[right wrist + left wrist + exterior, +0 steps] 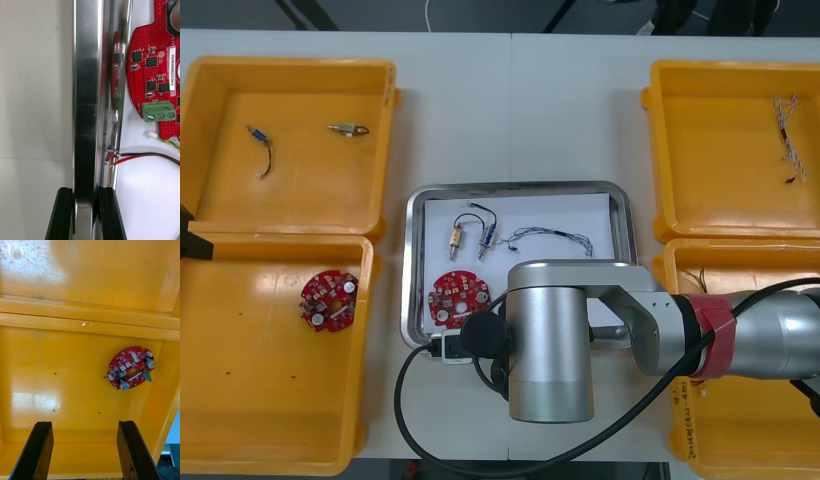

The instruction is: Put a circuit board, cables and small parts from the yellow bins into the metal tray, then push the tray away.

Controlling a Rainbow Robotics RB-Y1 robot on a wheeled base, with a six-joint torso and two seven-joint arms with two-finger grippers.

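The metal tray (412,270) lies mid-table, white inside. In it are a round red circuit board (457,297), two small metal parts (455,236) with short cables, and a twisted blue and white cable (555,237). My right arm (580,330) reaches over the tray's near right corner. In the right wrist view my right gripper (85,191) is shut on the tray's rim (86,93), one finger outside and one inside, with the circuit board (153,75) just beyond. My left gripper (85,427) hangs open above the near left yellow bin (56,371), which holds another circuit board (131,368).
The far left bin (290,180) holds two small metal parts (350,129) with cables. A red board (330,300) lies in the near left bin (250,380). The far right bin (720,170) holds a twisted cable (788,135). A red and black cable (150,155) lies inside the tray by the gripped rim.
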